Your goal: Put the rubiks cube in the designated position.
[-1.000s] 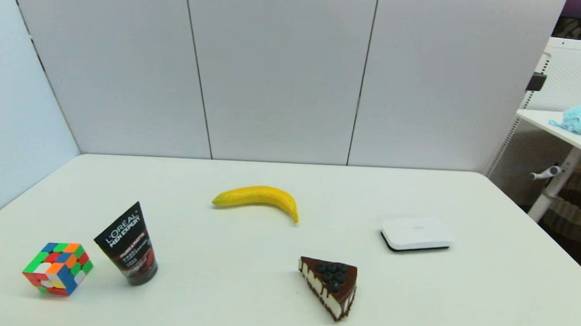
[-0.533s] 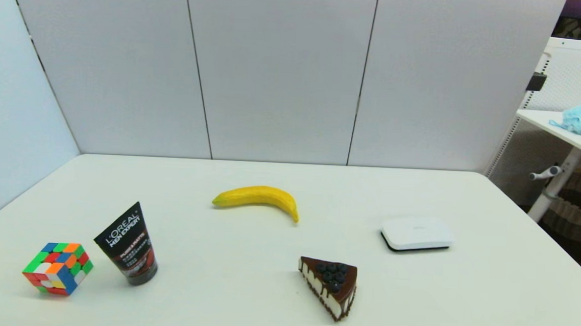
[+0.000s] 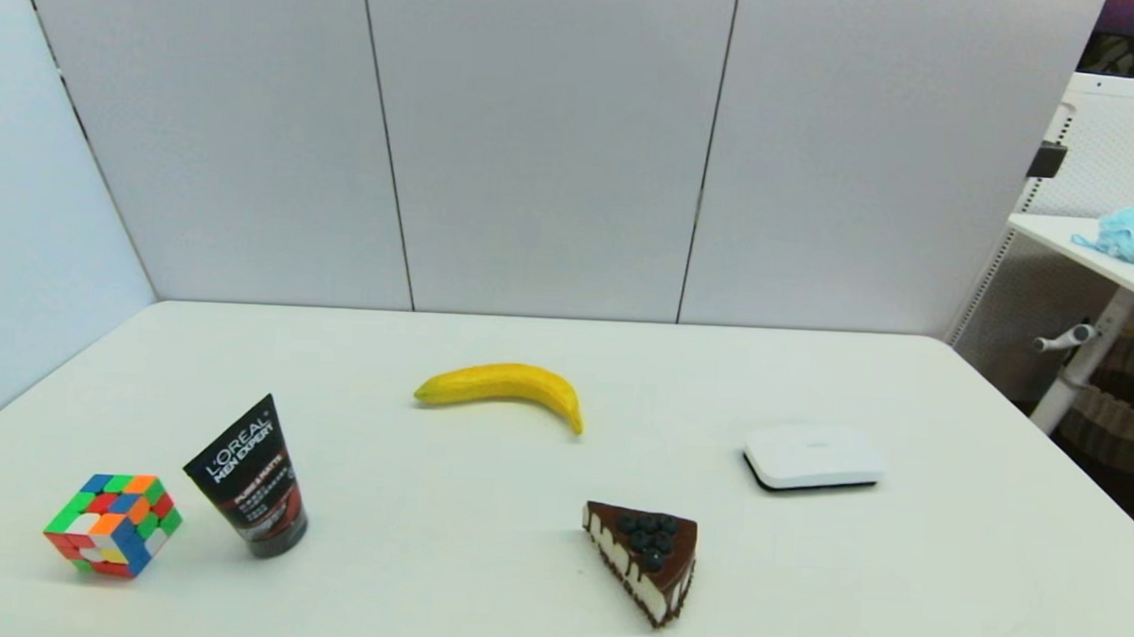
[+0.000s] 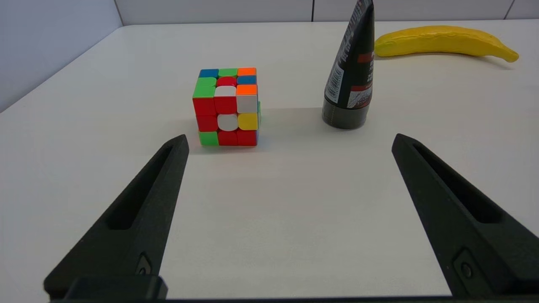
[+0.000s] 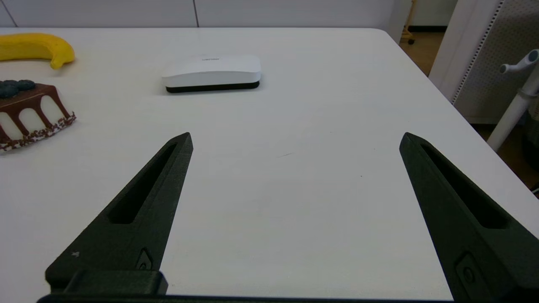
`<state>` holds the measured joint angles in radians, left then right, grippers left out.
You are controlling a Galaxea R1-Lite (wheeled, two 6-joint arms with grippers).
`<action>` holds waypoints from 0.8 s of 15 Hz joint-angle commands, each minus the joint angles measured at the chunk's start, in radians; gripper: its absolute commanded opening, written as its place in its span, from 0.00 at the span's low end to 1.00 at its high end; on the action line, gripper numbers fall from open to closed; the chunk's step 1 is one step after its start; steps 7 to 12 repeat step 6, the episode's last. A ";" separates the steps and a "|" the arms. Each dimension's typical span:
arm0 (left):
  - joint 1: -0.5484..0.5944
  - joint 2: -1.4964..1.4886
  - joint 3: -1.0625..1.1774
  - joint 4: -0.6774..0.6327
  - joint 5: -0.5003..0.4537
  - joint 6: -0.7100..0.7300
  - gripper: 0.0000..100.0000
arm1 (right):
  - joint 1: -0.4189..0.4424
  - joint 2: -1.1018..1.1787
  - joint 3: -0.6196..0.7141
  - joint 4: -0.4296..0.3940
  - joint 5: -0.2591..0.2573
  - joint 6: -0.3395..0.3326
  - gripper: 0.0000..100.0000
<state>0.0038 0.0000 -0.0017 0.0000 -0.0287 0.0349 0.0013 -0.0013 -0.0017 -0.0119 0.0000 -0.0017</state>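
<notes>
The rubiks cube (image 3: 114, 526) rests on the white table near its front left corner, scrambled in red, green, blue, orange, yellow and white. In the left wrist view the rubiks cube (image 4: 227, 107) lies just beyond my left gripper (image 4: 289, 139), which is open with nothing between its fingers. My right gripper (image 5: 295, 141) is open too, low over bare tabletop on the right side. Neither arm shows in the head view. The designated position has no mark that I can make out.
A black tube (image 3: 252, 477) stands cap down right of the cube. A banana (image 3: 505, 386) lies mid table, a slice of chocolate cake (image 3: 647, 558) nearer the front, and a flat white box (image 3: 813, 456) to the right. Panel walls close off the back and left.
</notes>
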 commanded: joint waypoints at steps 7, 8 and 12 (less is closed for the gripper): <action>0.001 0.002 0.000 0.000 0.000 0.000 1.00 | 0.000 0.001 0.000 0.000 -0.002 0.012 1.00; 0.001 0.002 0.000 0.000 0.000 0.000 1.00 | 0.000 0.001 0.000 0.000 -0.002 0.012 1.00; 0.001 0.002 0.000 0.000 0.000 0.000 1.00 | 0.000 0.001 0.000 0.000 -0.002 0.012 1.00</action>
